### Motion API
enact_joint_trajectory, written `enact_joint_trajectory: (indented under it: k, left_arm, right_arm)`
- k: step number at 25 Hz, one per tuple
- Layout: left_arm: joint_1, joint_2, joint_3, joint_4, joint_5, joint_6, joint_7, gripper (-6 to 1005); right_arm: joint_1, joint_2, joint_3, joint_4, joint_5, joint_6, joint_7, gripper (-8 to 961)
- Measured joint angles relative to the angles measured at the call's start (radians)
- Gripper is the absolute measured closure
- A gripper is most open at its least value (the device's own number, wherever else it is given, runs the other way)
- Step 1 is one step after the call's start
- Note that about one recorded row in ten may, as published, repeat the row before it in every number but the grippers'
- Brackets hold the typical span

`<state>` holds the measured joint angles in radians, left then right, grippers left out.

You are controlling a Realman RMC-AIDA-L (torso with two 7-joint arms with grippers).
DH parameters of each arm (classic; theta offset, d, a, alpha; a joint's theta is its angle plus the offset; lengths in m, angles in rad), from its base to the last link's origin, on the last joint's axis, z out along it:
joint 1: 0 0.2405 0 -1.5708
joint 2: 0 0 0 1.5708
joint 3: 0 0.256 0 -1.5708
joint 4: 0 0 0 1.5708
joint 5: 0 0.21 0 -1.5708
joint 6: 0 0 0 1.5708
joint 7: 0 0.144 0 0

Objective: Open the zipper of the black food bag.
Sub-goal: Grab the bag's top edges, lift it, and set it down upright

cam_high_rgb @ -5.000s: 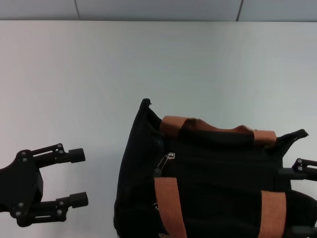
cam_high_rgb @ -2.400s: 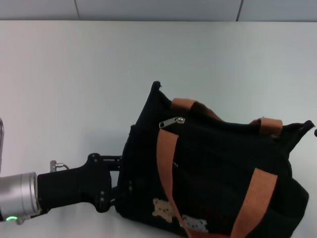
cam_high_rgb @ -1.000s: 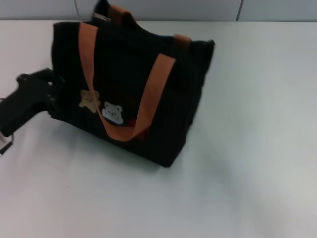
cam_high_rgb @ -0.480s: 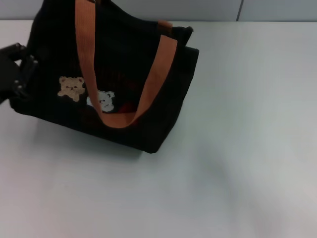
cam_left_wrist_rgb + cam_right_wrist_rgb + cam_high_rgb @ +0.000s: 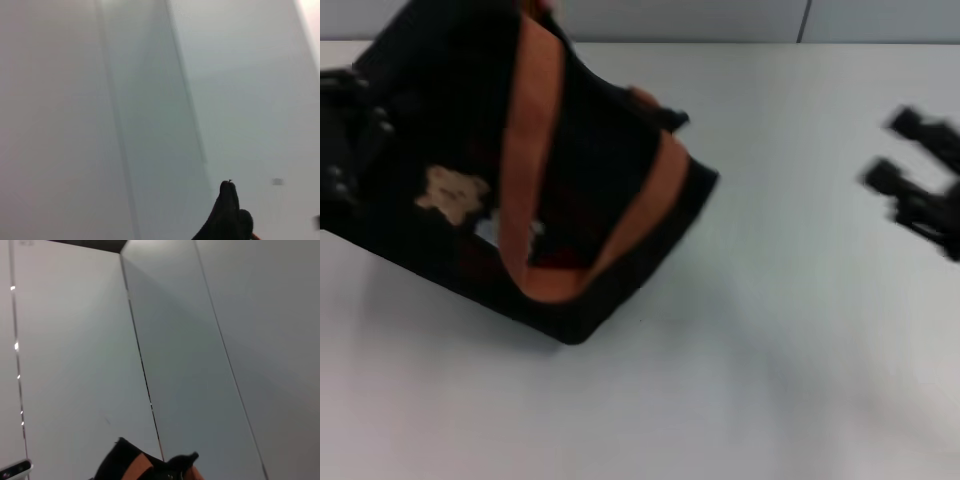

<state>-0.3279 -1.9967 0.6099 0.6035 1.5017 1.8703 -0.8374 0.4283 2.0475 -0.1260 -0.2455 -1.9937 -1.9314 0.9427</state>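
- boxy black fabric food bag (image 5: 470, 170) w/ orange-brown webbing handles (image 5: 535, 150) is held up over the left side of the white counter (image 5: 770, 350), tipped so its front faces up toward the head cam; tan bear patch (image 5: 450, 188) shows on that front
- left gripper (image 5: 345, 120) is pressed right up against the bag's left end. it's clamped onto the fabric there, fingers are buried in black-on-black
- right gripper (image 5: 905, 185) is out on the right, well apart from the bag, fingers spread w/ nothing between them
- zipper: can't find it in head view, top edge runs off frame. wrist cams mostly show wall panels plus a corner of the bag
- step imo: bag is being held/positioned, zip not touched yet, so basically at the start
- next move prob right gripper comes across to the bag's right part while it's still tipped and left braces the end
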Motion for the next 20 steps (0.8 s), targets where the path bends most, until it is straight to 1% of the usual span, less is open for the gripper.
enact_joint_trajectory:
  k: [1, 2, 4, 5, 6, 7, 10, 11, 12, 16, 20]
  left_arm:
    - [-0.014, -0.008, 0.022, 0.006, 0.026, 0.01, -0.001, 917]
    - [-0.014, -0.008, 0.022, 0.006, 0.026, 0.01, -0.001, 917]
    - [-0.034, -0.023, 0.041, 0.007, 0.06, 0.01, 0.004, 917]
    - [-0.043, -0.031, 0.044, 0.007, 0.075, 0.009, 0.006, 918]
    - [-0.05, -0.038, 0.045, 0.007, 0.086, 0.009, 0.007, 918]
    - [-0.057, -0.046, 0.046, 0.007, 0.097, 0.01, 0.008, 918]
    - [-0.065, -0.061, 0.064, 0.017, 0.112, 0.016, 0.008, 919]
    - [-0.068, -0.068, 0.087, 0.027, 0.113, 0.022, 0.008, 919]
    - [-0.068, -0.068, 0.087, 0.027, 0.113, 0.022, 0.008, 919]
    - [-0.075, -0.069, 0.092, 0.028, 0.112, 0.056, 0.009, 918]
    - [-0.088, -0.069, 0.09, 0.029, 0.11, 0.083, 0.009, 917]
  right_arm:
    - [0.037, 0.018, -0.035, 0.029, -0.006, 0.064, 0.009, 128]
    - [0.037, 0.018, -0.035, 0.029, -0.006, 0.064, 0.009, 128]
    - [0.073, 0.032, -0.08, 0.045, -0.008, 0.105, 0.01, 128]
    - [0.093, 0.034, -0.103, 0.061, -0.008, 0.121, 0.01, 128]
    - [0.132, 0.035, -0.152, 0.1, -0.008, 0.152, 0.01, 128]
    - [0.132, 0.035, -0.152, 0.1, -0.008, 0.152, 0.01, 128]
    - [0.183, 0.037, -0.234, 0.152, -0.008, 0.215, 0.007, 128]
    - [0.203, 0.039, -0.268, 0.18, -0.008, 0.264, 0.0, 128]
    - [0.203, 0.039, -0.268, 0.18, -0.008, 0.264, 0.0, 128]
    - [0.232, 0.043, -0.308, 0.259, -0.008, 0.352, -0.018, 128]
    - [0.248, 0.044, -0.314, 0.297, -0.013, 0.37, -0.037, 128]
